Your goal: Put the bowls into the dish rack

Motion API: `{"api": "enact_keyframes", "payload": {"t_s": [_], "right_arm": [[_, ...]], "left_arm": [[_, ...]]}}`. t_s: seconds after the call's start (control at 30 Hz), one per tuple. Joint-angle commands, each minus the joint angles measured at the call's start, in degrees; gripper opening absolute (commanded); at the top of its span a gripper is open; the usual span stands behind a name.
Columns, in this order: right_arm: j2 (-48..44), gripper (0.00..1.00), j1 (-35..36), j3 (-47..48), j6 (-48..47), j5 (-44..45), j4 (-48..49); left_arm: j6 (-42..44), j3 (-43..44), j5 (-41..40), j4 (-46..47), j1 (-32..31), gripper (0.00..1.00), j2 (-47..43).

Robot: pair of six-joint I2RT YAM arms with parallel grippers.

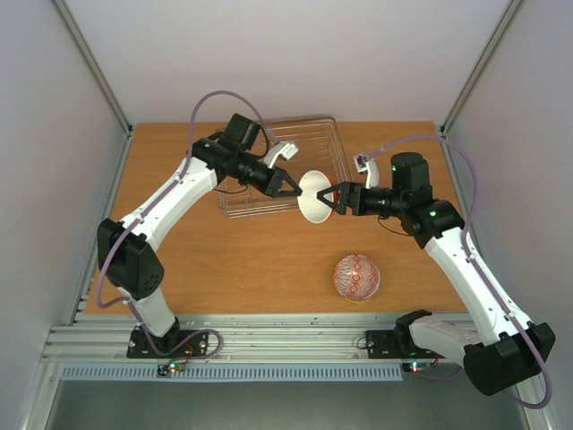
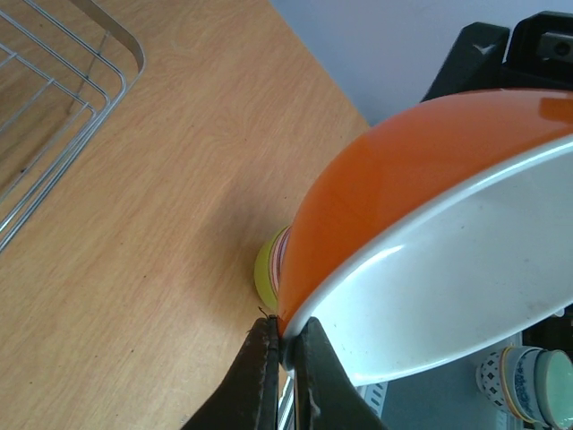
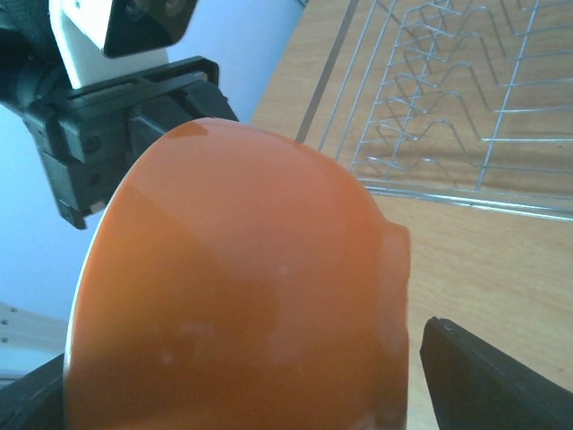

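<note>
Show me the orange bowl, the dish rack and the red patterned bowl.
orange bowl (image 2: 403,179), left wrist view, on its orange outer wall.
dish rack (image 1: 315,143), top view, on bare ribs near its right end.
red patterned bowl (image 1: 356,276), top view, on its patterned middle.

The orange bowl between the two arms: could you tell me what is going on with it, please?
The left gripper is pinching the rim of the orange bowl and holding it in the air beside the dish rack. The right gripper has its jaws spread wide around the bowl's other side, so this looks like a handover. A red-patterned bowl waits on the table, and no bowl shows in the rack yet.
</note>
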Motion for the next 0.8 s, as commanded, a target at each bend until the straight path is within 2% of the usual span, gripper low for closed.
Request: {"api": "enact_keyframes", "payload": {"t_s": [0.0, 0.1, 0.3, 0.37, 0.5, 0.77], "right_arm": [[0.58, 0.74, 0.19, -0.7, 0.79, -3.39, 2.84], [1.04, 0.51, 0.2, -0.71, 0.96, -3.16, 2.92], [1.42, 0.17, 0.28, -0.69, 1.02, -3.74, 3.22], [1.42, 0.03, 0.29, -0.62, 0.86, -3.76, 3.21], [1.65, 0.01, 0.28, -0.02, -0.1, -2.58, 2.07], [4.37, 0.01, 0.46, 4.73, -4.92, 2.9, -4.2]], "left_arm": [[-1.29, 1.51, 4.51, 2.36, 0.09, 0.01, 1.49], [-1.63, 1.32, 4.99, 2.44, 0.07, 0.01, 2.15], [-1.71, 1.08, 4.71, 2.5, 0.07, 0.01, 2.74], [-1.37, 0.99, 3.32, 2.51, 0.07, 0.01, 2.71], [-0.62, 0.67, -1.52, 2.33, 0.07, 0.02, 2.34], [2.69, -0.5, -15.13, 3.66, 0.07, 0.44, -1.23]]}}
